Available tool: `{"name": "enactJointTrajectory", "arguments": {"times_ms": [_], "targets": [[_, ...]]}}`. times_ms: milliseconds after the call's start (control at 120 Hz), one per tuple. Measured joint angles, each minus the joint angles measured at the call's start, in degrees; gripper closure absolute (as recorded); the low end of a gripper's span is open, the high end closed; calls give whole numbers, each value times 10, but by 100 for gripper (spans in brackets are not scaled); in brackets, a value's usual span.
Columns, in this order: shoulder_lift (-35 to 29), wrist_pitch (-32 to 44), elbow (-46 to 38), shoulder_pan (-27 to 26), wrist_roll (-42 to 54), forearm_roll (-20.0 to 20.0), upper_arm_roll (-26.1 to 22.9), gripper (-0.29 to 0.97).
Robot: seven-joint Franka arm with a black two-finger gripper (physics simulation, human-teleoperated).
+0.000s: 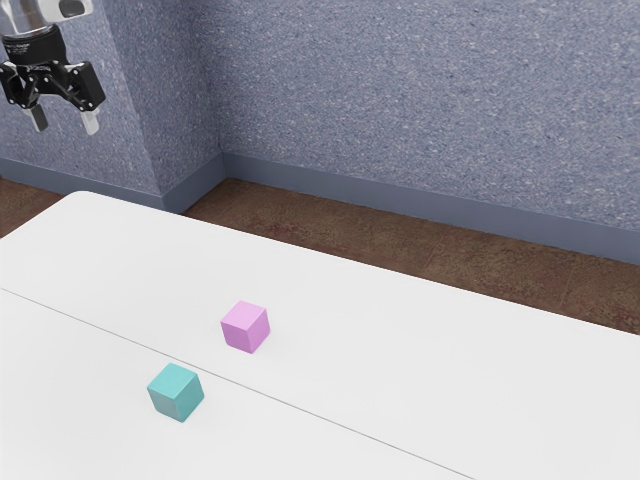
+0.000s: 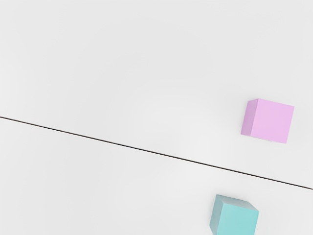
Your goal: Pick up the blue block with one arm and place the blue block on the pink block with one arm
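Up at the exterior view's upper left, the gripper [image 1: 65, 118] hangs high above the table [image 1: 470, 370], well apart from both blocks; its two fingers [image 1: 92, 122] are spread wide with bare air between them, so it has hold of nothing. The blue block [image 1: 176, 392] sits flat on the white tabletop toward the near edge, untouched, more turquoise than blue in shade; the pink block [image 1: 245, 326] sits on the same surface a little further back and toward the exterior view's right, near the blue one but not touching it. A thin dark seam [image 1: 100, 330] runs slantwise across the table and passes between the two blocks, the blue one on the near side and the pink one on the far side; neither block lies on the line. Both stand square on one face, neither tilted nor stacked. Behind the table a speckled grey-blue wall [image 1: 400, 90] meets a brown floor [image 1: 400, 250] along a plain skirting board [image 1: 420, 205].

From the wrist view, looking down, the pink block [image 2: 268, 120] and the blue block [image 2: 234, 216] lie on opposite sides of the seam [image 2: 146, 151], both off to one side of the hand rather than under it; the blue block is cut off by the picture's edge.
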Motion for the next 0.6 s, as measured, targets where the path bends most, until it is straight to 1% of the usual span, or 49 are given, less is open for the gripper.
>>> {"name": "enactJointTrajectory", "arguments": {"times_ms": [142,192,233,258,275,308,367,425,458,500,600], "targets": [[1,0,0,-1,0,-3,1,0],[-8,-11,52,1,0,-4,-3,0],[-37,-27,100,14,0,-9,-27,0],[-58,-39,109,11,-1,-19,-37,0],[-78,-46,101,7,-2,-25,-45,0],[-143,-51,35,4,-5,-28,-71,0],[-266,-43,-140,1,-11,-30,-106,0],[-351,-22,-295,0,-18,-29,-132,0],[-376,-8,-358,-1,-22,-29,-147,0],[-392,13,-421,-1,-29,-29,-168,0],[-400,67,-506,-1,-46,-31,-194,0]]}}
